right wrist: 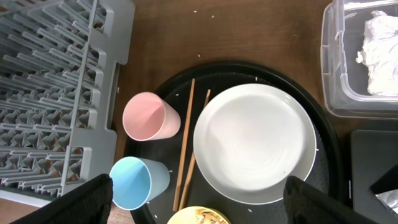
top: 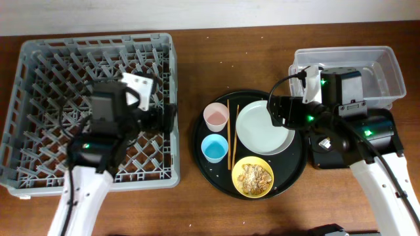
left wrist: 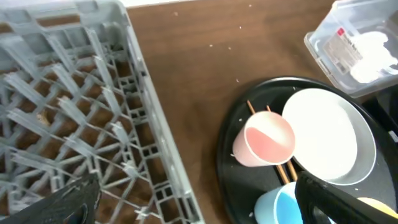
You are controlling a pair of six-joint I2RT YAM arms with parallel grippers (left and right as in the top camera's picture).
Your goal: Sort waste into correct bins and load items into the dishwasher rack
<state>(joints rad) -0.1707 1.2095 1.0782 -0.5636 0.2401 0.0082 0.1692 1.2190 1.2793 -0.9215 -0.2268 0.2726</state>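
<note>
On the left of the table sits the big grey rack. It has nothing in it. Next to it is a round black tray with the dishes on it. At the far right is a clear tub with a white napkin inside. A flat black tray sits just in front of the tub.

On the round tray are a white plate and a yellow bowl with brown scraps in it. A pink cup and a blue cup stand there too. Two chopsticks lie between the cups and the plate.

The left gripper hangs over the rack's right edge, fingers wide apart, holding nothing. The right gripper hangs over the plate's edge, fingers also spread and empty.
</note>
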